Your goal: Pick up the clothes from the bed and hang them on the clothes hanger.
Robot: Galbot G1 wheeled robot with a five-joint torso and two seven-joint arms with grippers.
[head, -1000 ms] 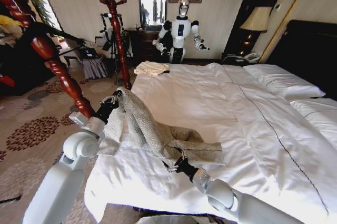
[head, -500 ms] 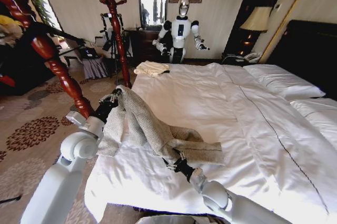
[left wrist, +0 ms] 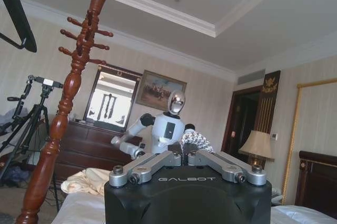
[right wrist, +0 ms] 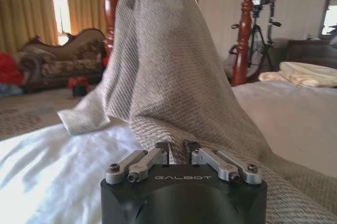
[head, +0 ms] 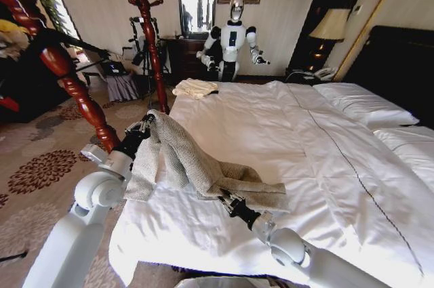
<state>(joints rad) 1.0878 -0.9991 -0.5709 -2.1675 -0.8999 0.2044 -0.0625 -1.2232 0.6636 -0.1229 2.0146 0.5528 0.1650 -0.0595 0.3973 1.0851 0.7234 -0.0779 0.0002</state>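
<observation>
Your left claw [head: 147, 124] grips clothes [head: 196, 162] raised near wooden pole [head: 150, 34]; right claw [head: 224, 198] apparently pinches them over bed [head: 271, 139].

The clothes [head: 196, 166] drape across the bed's [head: 285, 139] near left corner, their left end raised off the bed's left edge by the left pincer [head: 145, 125], their right end on the bed beyond the right pincer [head: 224, 198]. A folded cloth [head: 194, 87] lies at the far left corner.
</observation>
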